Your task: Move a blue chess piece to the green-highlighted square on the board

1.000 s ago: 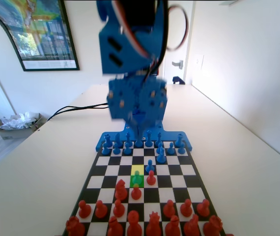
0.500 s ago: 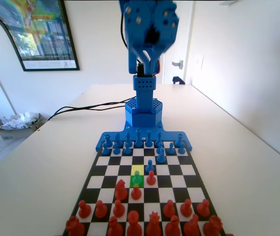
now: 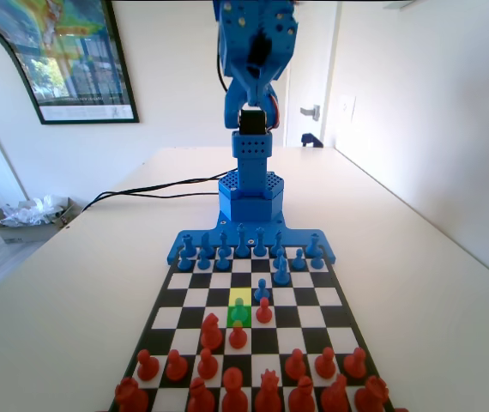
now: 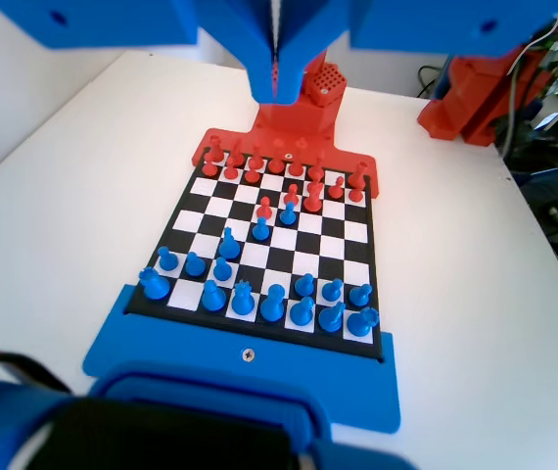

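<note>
Fixed view: front red pieces (image 3: pixel 266 396) cut off at bottom edge | green-highlighted square (image 3: pixel 238 314) partly hidden by the piece on it

A pale cream table (image 3: pixel 81 283) carries everything. The board (image 3: pixel 335 296) lies flat on it near the middle, chequered black and white, with blue pieces at the far end in the fixed view and red pieces at the near end. A blue plate (image 3: pixel 326 249) touches the board's far edge, and the blue arm's base (image 3: pixel 250 193) stands on the table just beyond it. Black cables (image 3: pixel 141 187) trail across the tabletop from that base toward the far left. In the wrist view the same table (image 4: pixel 83 166) shows white around the board (image 4: pixel 367 257) on every side
</note>
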